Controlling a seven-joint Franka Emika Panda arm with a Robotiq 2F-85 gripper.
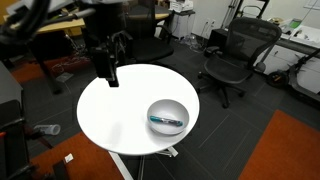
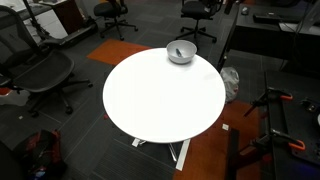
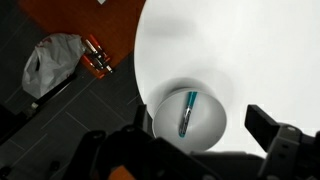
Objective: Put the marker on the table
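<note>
White round table (image 1: 120, 120) bears a grey bowl (image 1: 170, 104) cradling the marker (image 1: 166, 120); the pincer (image 1: 111, 78) gapes wide, empty.

the marker (image 3: 187, 113) is blue-teal with a darker middle, the bowl (image 3: 213, 122) grey, the table (image 3: 240, 50) white.

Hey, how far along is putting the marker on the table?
Done: nothing yet; the marker lies inside the grey bowl on the table. In hand: the gripper hangs open and empty above the table, away from the bowl. Left: grasp it, lift it out, lay it on the tabletop.
</note>
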